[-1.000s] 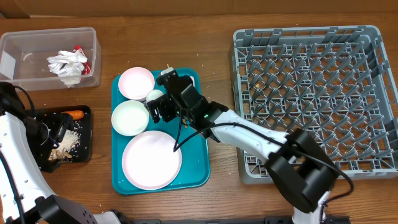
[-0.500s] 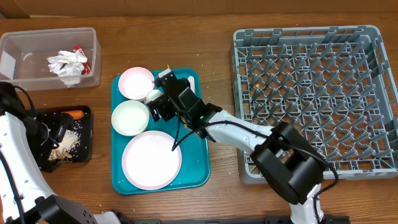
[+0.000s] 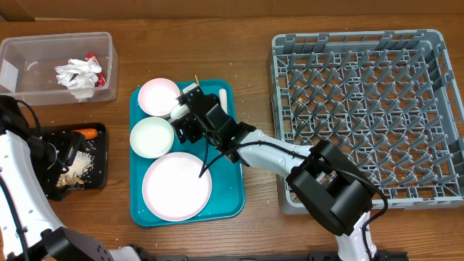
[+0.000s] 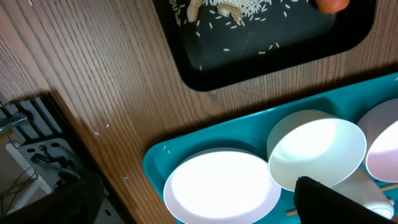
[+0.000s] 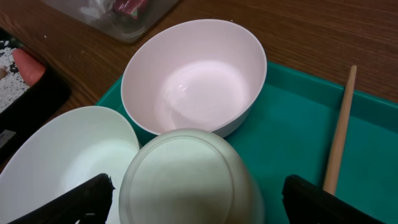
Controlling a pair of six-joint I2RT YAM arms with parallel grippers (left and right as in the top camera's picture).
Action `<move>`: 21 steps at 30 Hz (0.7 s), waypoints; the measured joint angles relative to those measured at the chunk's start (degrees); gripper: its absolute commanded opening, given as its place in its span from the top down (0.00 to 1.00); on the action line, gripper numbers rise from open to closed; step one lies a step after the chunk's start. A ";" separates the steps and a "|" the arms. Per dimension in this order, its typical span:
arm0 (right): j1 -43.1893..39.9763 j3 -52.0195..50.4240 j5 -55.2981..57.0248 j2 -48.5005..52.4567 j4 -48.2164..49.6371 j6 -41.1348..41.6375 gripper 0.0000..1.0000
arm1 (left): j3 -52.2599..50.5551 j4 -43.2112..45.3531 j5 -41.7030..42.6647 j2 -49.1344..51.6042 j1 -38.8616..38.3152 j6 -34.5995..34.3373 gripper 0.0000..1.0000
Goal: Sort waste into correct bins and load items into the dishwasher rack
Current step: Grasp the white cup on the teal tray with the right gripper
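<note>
Sorting looks finished, loading not yet begun. The napkins (image 3: 78, 75) and the wrapper (image 3: 93, 61) lie in the clear tub (image 3: 22, 54) at the far left of the desk (image 3: 246, 43). The scraps (image 3: 78, 168) and the carrot (image 3: 88, 133) lie in the black tray (image 3: 98, 174) just below it. A little rice shows on the teal tray (image 3: 228, 196), and a few crumbs may lie on the wood beside it, too small to be sure.

The rack (image 3: 362, 109) stands on the right with nothing on its pegs. Every dish is on the teal tray: the pink bowl (image 3: 158, 96) at the top, the white bowl (image 3: 151, 136) under it, and the plate (image 3: 176, 187) nearest the front. The fork (image 3: 225, 98) lies by the tray's right edge. The stick (image 5: 339, 124) lies beside the pink bowl.

The cup (image 5: 189, 180) sits upside down between the two bowls, touching or nearly touching both. The right end effector (image 5: 193, 193) is set over it, fingers spread with one on each side and a gap showing on the right, so nothing is pinched yet. My judgement is that the cup is the first item bound for the rack.

The left end effector (image 3: 64, 156) hangs over the black tray, spread wide and carrying nothing that I can see.
</note>
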 measured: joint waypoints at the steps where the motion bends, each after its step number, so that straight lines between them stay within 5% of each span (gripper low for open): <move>1: 0.00 0.00 0.04 0.02 0.07 0.15 0.12 | 0.00 0.00 0.00 0.00 0.00 0.00 0.00; 21: 0.02 0.00 0.02 2.29 3.04 1.07 0.19 | 0.00 0.00 0.00 0.00 0.00 0.00 0.00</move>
